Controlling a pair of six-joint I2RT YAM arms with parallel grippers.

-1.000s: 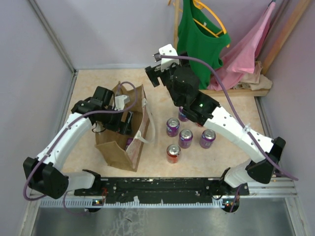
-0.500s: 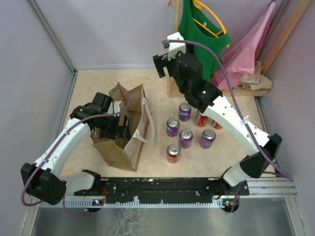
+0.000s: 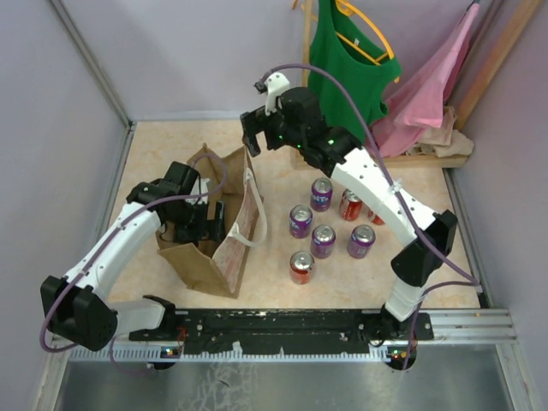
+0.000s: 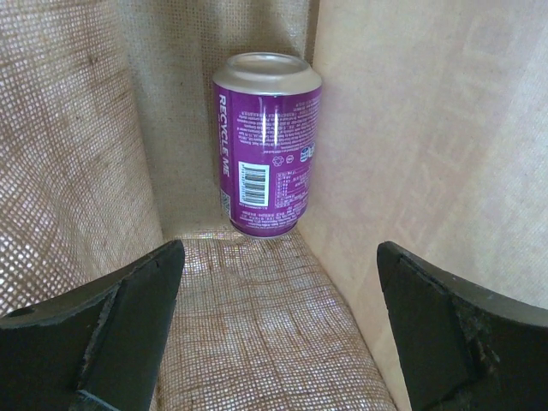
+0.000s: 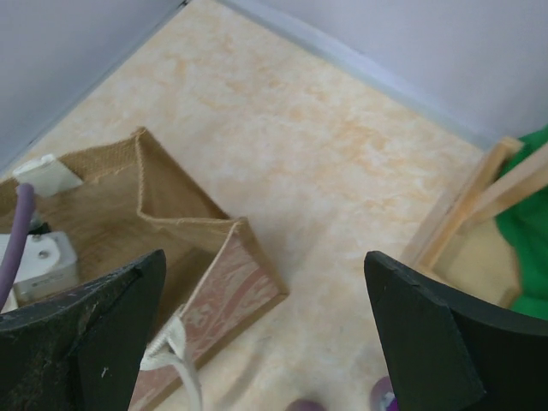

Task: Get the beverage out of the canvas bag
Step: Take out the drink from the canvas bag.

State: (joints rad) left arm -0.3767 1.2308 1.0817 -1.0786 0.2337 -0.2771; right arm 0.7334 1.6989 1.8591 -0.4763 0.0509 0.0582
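Observation:
A purple beverage can (image 4: 267, 145) stands upright in the far corner of the canvas bag (image 4: 77, 163), on its woven floor. My left gripper (image 4: 278, 330) is down inside the bag, open, with the can ahead of its fingers and apart from them. In the top view the tan canvas bag (image 3: 199, 267) stands left of centre with the left gripper (image 3: 204, 224) reaching into its mouth. The right gripper (image 5: 265, 342) hangs open and holds nothing, above the bag's far corner (image 5: 231, 224) and its pale handle (image 5: 175, 351). The top view shows this right gripper (image 3: 255, 130) just behind the bag.
Several purple and red cans (image 3: 323, 241) stand on the table right of the bag. A wooden rack (image 3: 411, 158) with a green top (image 3: 347, 60) and a pink garment (image 3: 428, 86) fills the back right corner. Walls close in the left and back.
The right arm has swung left, from over the cans to above the bag's far corner. The left gripper has finished opening and sits slightly closer to the bag's near side.

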